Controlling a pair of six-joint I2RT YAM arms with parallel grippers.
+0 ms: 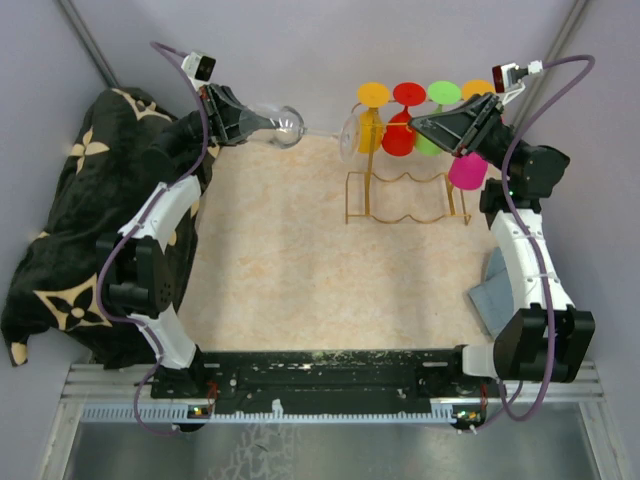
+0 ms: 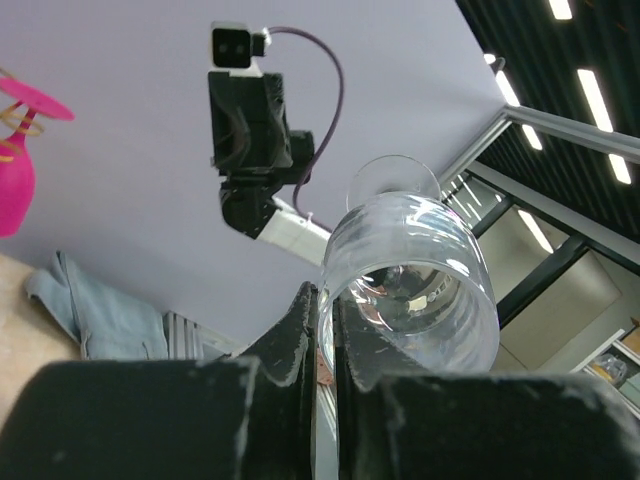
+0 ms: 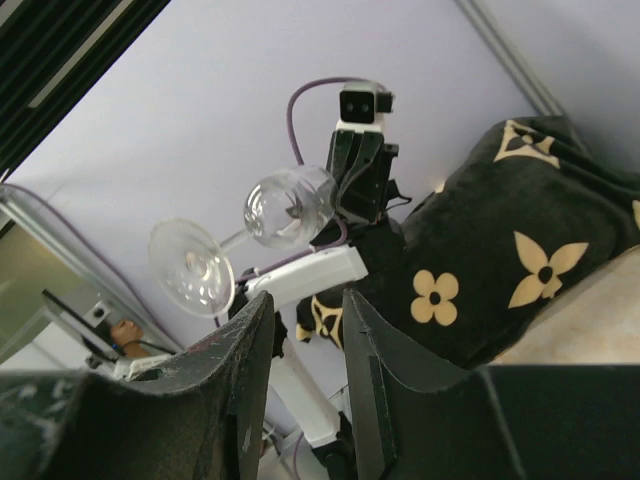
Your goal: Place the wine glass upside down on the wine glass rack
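In the top view, the left gripper (image 1: 250, 122) is clamping the wine glass (image 1: 283, 127) by its bowl. It is holding the glass sideways in the air at 11 o'clock of the table (image 1: 280, 270), with the foot pointing toward 3 o'clock. The wine glass rack (image 1: 405, 220) is standing at 1 o'clock, apart from the held glass. A yellow glass (image 1: 352, 135), a red glass (image 1: 400, 138) and a pink glass (image 1: 467, 170) are hanging on it foot up. The right gripper (image 1: 420, 122) is hovering over the rack's rails. A black flowered blanket (image 1: 70, 230) is lying at 9 o'clock and a grey cloth (image 1: 492, 290) at 4 o'clock.

In the left wrist view, the left gripper (image 2: 322, 300) is pressing its fingers almost together, and the wine glass (image 2: 415, 270) is jutting out just past their tips toward 1 o'clock. The pink glass (image 2: 15, 170) is showing at 9 o'clock, the right arm (image 2: 250, 130) at 11 o'clock and the grey cloth (image 2: 100, 310) at 8 o'clock.

In the right wrist view, the right gripper (image 3: 308, 310) is standing with its jaws apart and nothing between them. The wine glass (image 3: 290, 205) is sitting at 12 o'clock in the left gripper (image 3: 335, 205). The held glass's foot is showing at 9 o'clock, and the blanket (image 3: 500, 250) is lying at 3 o'clock.
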